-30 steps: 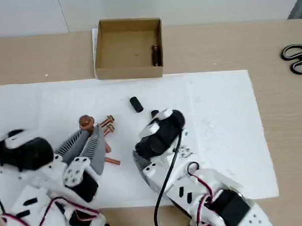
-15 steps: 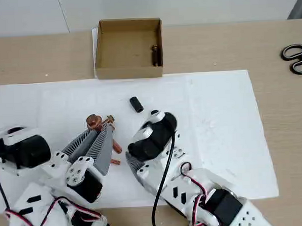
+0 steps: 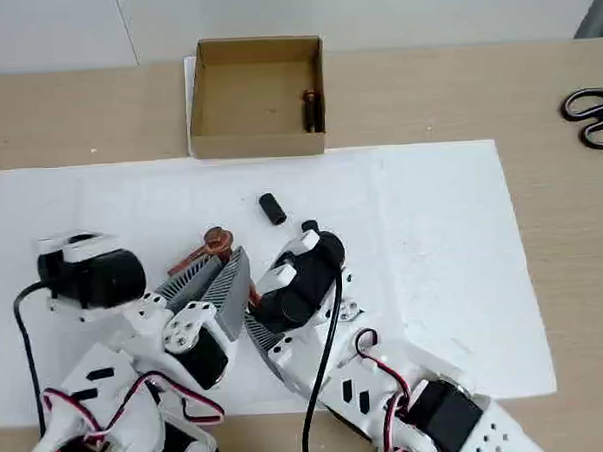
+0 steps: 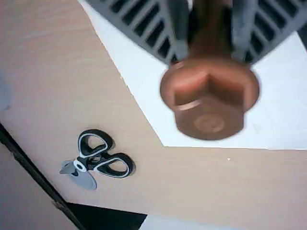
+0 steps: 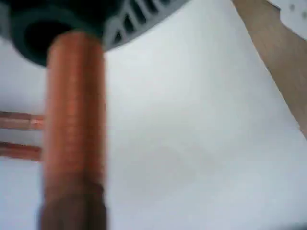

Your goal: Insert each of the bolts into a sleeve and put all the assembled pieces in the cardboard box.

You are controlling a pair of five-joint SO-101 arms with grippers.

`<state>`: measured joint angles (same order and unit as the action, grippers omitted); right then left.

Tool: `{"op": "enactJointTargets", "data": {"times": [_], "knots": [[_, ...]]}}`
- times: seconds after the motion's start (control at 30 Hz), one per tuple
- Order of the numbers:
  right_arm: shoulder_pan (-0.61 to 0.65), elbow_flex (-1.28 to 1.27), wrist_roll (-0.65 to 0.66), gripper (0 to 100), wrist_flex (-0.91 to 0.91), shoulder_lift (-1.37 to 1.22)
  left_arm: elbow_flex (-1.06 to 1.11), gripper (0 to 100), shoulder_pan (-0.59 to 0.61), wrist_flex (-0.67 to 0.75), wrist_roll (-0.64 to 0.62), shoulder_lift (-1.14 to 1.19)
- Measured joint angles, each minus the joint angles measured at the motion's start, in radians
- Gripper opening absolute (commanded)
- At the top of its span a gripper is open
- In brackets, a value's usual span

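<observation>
My left gripper (image 3: 219,252) is shut on a copper bolt (image 3: 214,239), held above the white paper; the bolt's hex head (image 4: 209,98) sticks out past the grey fingers (image 4: 139,19). My right gripper (image 3: 255,310) sits just right of it, mostly hidden under its own wrist, and is shut on a dark sleeve (image 5: 42,28). The bolt's threaded shaft (image 5: 74,120) meets the sleeve's mouth. A loose black sleeve (image 3: 272,208) lies on the paper. The cardboard box (image 3: 204,98) at the back holds one assembled piece (image 3: 313,111).
Two more bolts (image 5: 19,136) lie on the white paper (image 3: 432,240) under the grippers. Another small dark piece (image 3: 309,227) shows just behind the right wrist. Scissors (image 3: 592,116) lie on the bare table at the far right.
The left gripper has carried the bolt to the right, and the right gripper has shifted left and nearer, so the two now meet.
</observation>
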<state>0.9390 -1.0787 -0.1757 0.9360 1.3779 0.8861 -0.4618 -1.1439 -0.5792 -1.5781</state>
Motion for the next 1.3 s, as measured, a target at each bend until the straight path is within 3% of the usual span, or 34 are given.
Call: {"op": "enactJointTargets", "data": {"times": [1.3], "knots": [[0.000, 0.021, 0.000, 0.4, 0.110, 0.106, 0.087, 0, 0.002, 0.057, 0.012, -0.005]]}}
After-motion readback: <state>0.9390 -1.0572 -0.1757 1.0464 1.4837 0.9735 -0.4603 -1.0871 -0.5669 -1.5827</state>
